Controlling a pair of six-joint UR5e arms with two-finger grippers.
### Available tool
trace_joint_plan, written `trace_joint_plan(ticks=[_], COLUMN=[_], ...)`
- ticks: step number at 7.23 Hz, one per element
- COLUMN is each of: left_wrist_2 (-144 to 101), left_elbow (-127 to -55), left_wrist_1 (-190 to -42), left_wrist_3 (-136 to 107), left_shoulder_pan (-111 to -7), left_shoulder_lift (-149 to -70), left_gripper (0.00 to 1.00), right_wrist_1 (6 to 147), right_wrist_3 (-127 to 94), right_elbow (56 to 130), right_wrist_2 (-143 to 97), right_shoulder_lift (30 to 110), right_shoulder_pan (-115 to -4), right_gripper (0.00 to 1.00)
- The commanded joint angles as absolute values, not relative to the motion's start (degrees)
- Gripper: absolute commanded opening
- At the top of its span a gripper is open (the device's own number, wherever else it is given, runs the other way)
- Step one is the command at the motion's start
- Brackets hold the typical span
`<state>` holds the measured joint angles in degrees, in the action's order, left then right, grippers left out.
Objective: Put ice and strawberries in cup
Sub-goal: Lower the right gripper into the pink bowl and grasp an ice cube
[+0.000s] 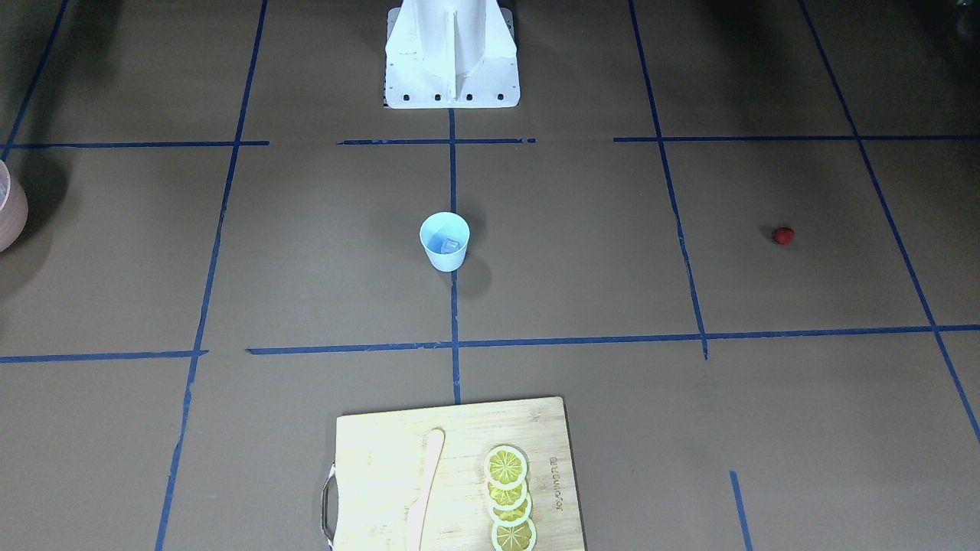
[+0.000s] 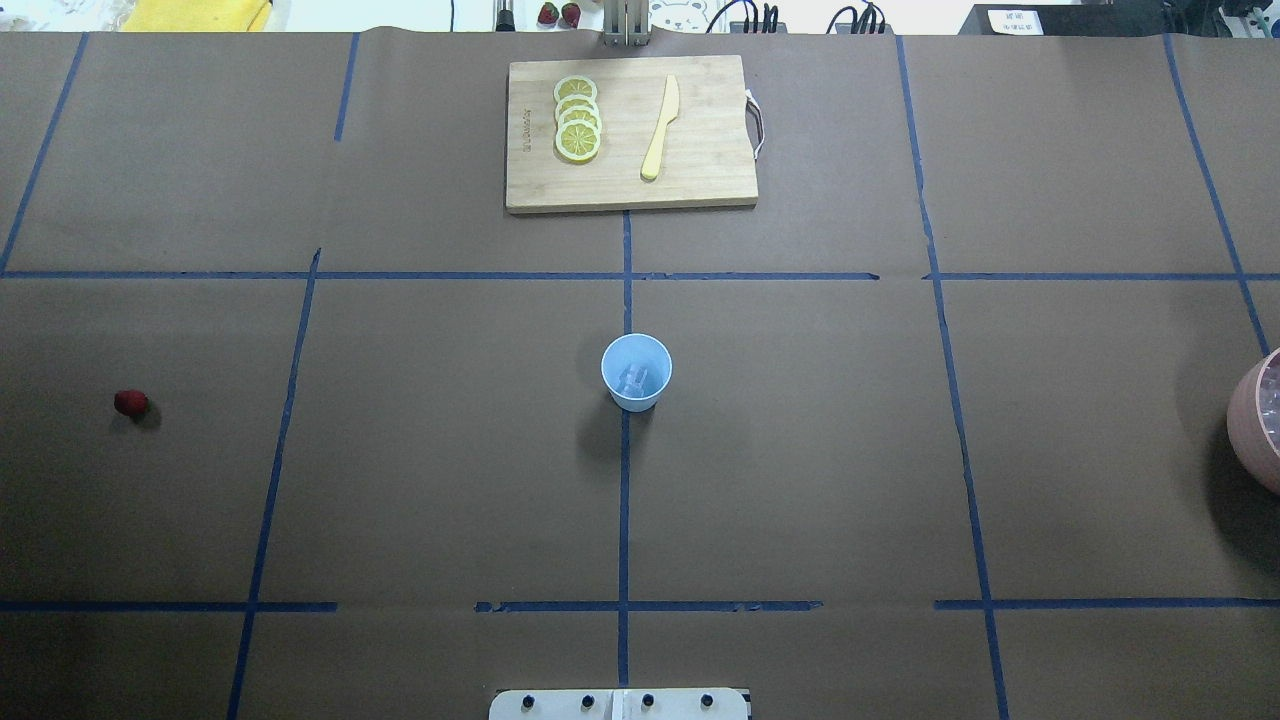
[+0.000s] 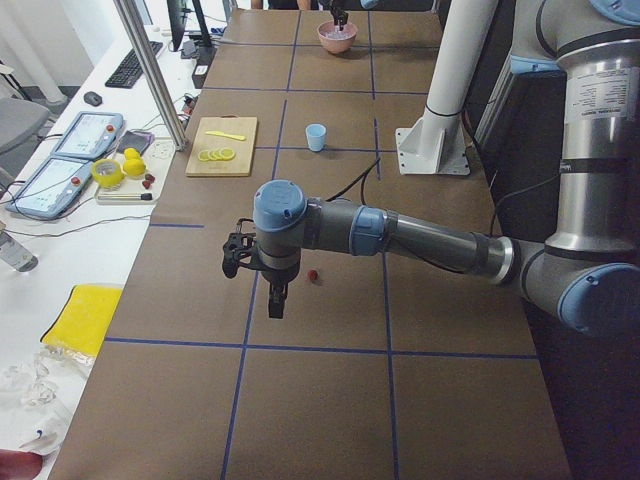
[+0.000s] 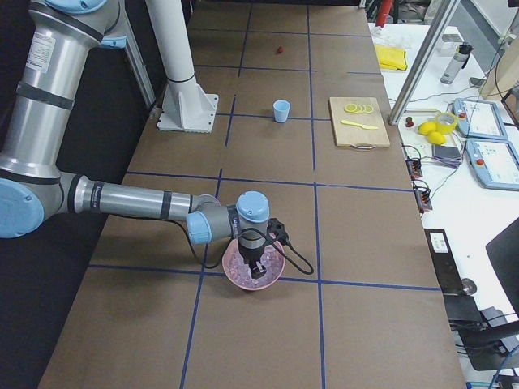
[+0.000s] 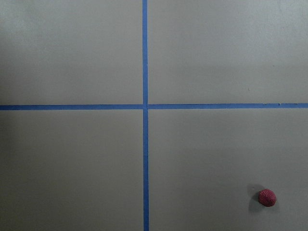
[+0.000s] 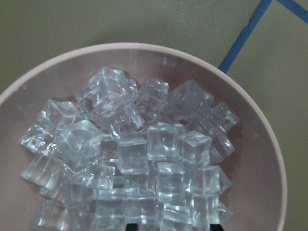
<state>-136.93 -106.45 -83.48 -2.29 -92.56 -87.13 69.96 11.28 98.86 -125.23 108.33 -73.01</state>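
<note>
Front view: one cup (image 1: 445, 242) stands mid-table, well apart from both pincers, with ice (image 1: 448, 245) glinting inside, uncountable here. One strawberry (image 1: 783, 235) lies alone.

Overhead: one pink bowl (image 2: 1245, 420), one board (image 2: 700, 190), four lemon slices (image 2: 578, 118), one knife (image 2: 660, 128).

Left side view: the left pincer (image 3: 277, 300) hovers just beside the berry; I cannot tell its jaw state.

Left wrist view: the berry lies off-centre, not beneath.

Right side view: the right pincer (image 4: 258, 274) dips into the bowl.

Right wrist view: its tips stand apart over heaped cubes, too many to count.

Ice-fetching seems in hand. Next it calls for clamping one cube and carrying it to the cup.
</note>
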Motion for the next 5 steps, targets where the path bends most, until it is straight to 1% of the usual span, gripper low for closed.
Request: trace_joint_plan(ticks=[1,5], left_wrist_2=[-136.9,-136.9], left_elbow=[-107.5,-108.0], left_wrist_1=[-83.4,-83.4], left_wrist_3=[-2.3,-2.3], left_shoulder_pan=[-92.5,-92.6], left_shoulder_lift=[-86.3,-86.2], left_gripper=[1.00,1.00], right_wrist_1=[70.0,70.0], right_wrist_3=[11.2,11.2], right_elbow=[98.6,98.1], right_wrist_2=[-125.2,-125.2], right_shoulder_lift=[107.9,107.8], right_shoulder_pan=[-72.7,-72.6], right_gripper=[0.59,0.58])
